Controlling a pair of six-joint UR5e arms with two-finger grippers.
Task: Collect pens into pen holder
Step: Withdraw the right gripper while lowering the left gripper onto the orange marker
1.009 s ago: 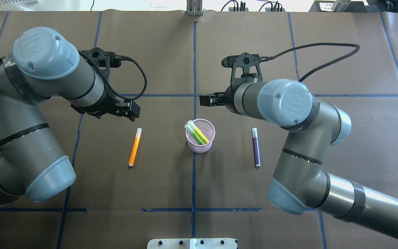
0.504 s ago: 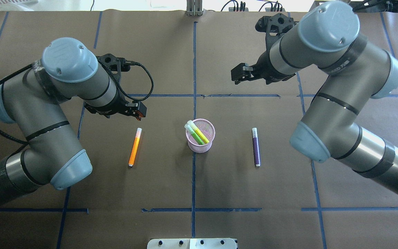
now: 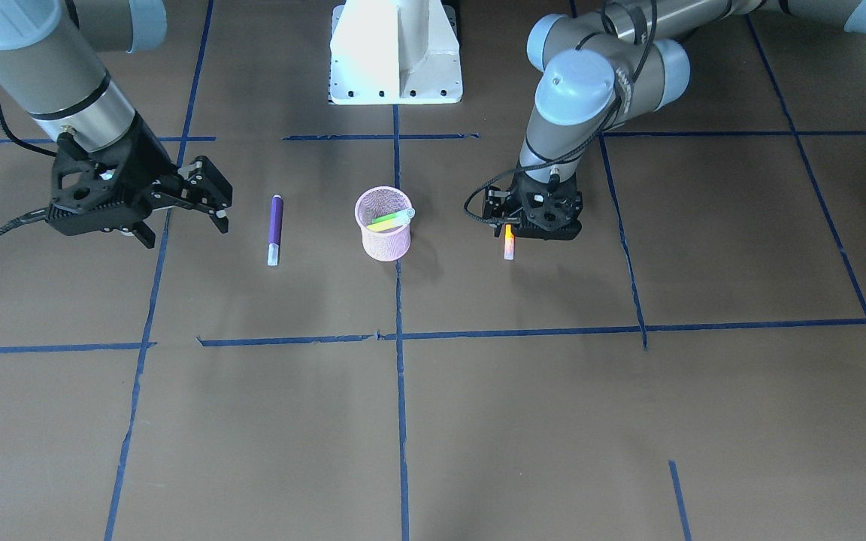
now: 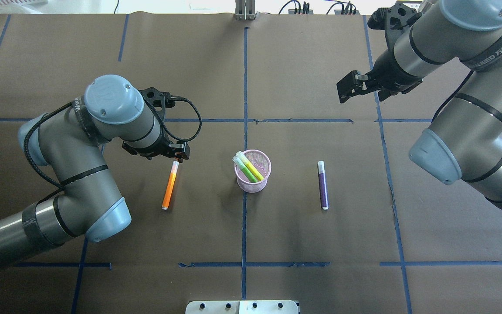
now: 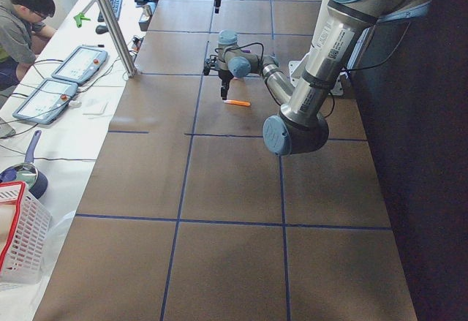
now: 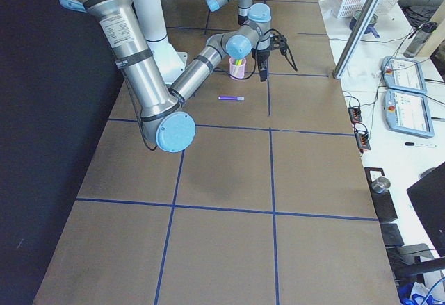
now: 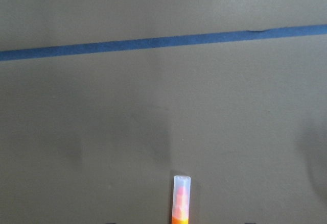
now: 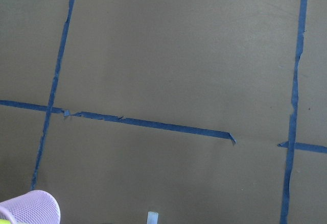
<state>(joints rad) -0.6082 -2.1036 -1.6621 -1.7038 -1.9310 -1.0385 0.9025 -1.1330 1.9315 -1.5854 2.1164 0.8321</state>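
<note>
Coming down since half a second ago, the left gripper (image 4: 181,153) now hangs over the pale cap end of the orange pen (image 4: 169,186), while the right gripper (image 4: 346,89) has pulled away to the far right; the pens and holder lie as they did. From overhead, the orange pen lies flat on the tabletop (image 4: 216,235) left of the pink mesh pen holder (image 4: 254,186), the purple pen (image 4: 323,186) lies flat well to its right, and two yellow-green pens (image 4: 248,168) lean inside the holder with their pale caps up. The front-facing view has the left gripper (image 3: 514,225) pointing straight down on that view's right, covering all of the orange pen (image 3: 509,242) but its capped tip; the right gripper (image 3: 211,197) is spread wide and empty, left of the purple pen (image 3: 275,225) and the pen holder (image 3: 386,244). Seen from the left end, the left gripper (image 5: 224,91) stands low at one end of the orange pen (image 5: 238,103), and a person (image 5: 20,23) sits at the far left. From the right end, the purple pen (image 6: 231,98) lies nearer than the pen holder (image 6: 238,71). Its own wrist camera shows the orange pen's translucent cap (image 7: 181,197) centred at the bottom edge below a blue tape line (image 7: 163,42), with dark tips set wide apart either side, so the left gripper is released. Looking down from the right wrist, the pen holder's rim (image 8: 31,206) sits in the lower left corner.
</note>
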